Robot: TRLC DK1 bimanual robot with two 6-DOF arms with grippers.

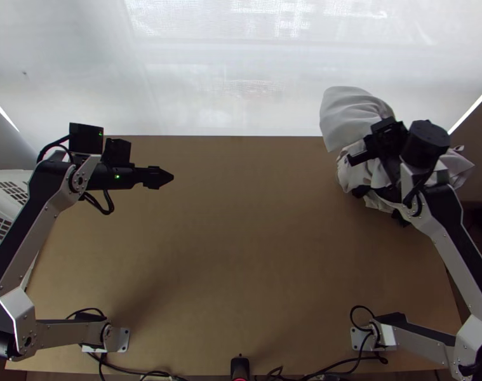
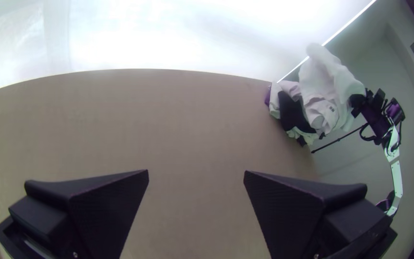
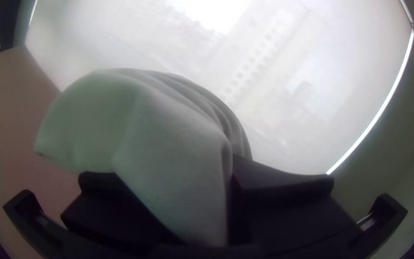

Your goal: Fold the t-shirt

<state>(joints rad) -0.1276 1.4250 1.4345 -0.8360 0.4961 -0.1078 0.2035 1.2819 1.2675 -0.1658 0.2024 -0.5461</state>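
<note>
basket [image 1: 18, 180] stands beside table [image 1: 260, 254]; right gripper [image 1: 362, 152] holds bunched white cloth [image 1: 352, 117].

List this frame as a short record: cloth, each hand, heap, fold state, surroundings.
cloth held: pale piece, bunched and draping; whether a t-shirt, cannot tell
right hand: shut on that cloth, over the heap
left hand: open, above the table's far left part
heap: pale and black cloth, bunched at the table's far right corner
fold state: no neat fold visible
surroundings: white basket at the table's left edge
</note>
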